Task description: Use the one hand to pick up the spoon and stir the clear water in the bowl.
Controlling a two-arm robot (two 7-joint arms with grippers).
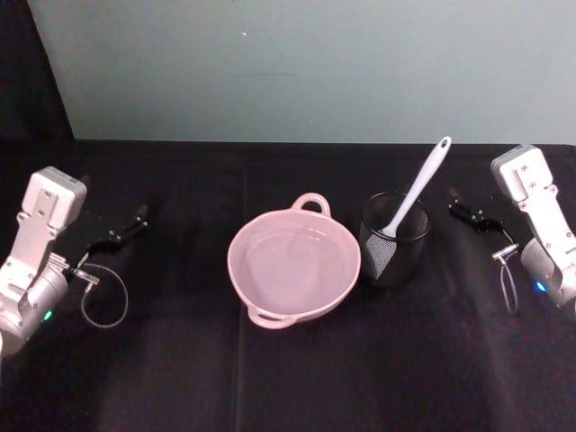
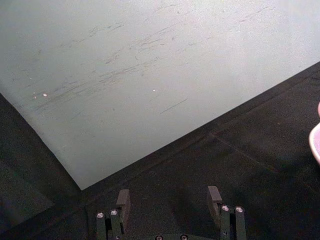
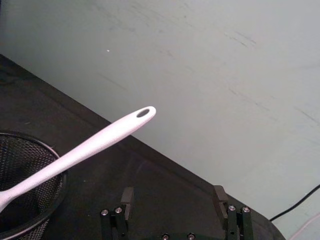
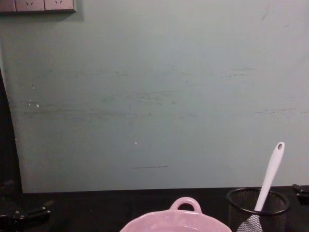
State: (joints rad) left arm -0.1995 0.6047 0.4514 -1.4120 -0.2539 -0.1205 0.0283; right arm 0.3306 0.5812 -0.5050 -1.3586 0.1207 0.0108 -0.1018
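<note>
The pale pink bowl (image 1: 236,259) sits mid-table with clear water (image 1: 292,261) in it; its rim and loop handle also show low in the chest view (image 4: 186,205). The white spoon (image 1: 423,184) stands blade-down in a black wire-mesh cup (image 1: 396,256) just right of the bowl, its handle leaning up and to the right. In the right wrist view the spoon handle (image 3: 95,142) lies ahead of my right gripper (image 3: 173,197), which is open and empty. That gripper (image 1: 461,210) rests right of the cup. My left gripper (image 2: 169,200) is open too, parked far left (image 1: 135,220).
Black cloth covers the table up to a pale green wall behind. A loose cable loop (image 1: 103,301) hangs by the left wrist and another (image 1: 508,274) by the right. A sliver of the bowl (image 2: 316,142) shows in the left wrist view.
</note>
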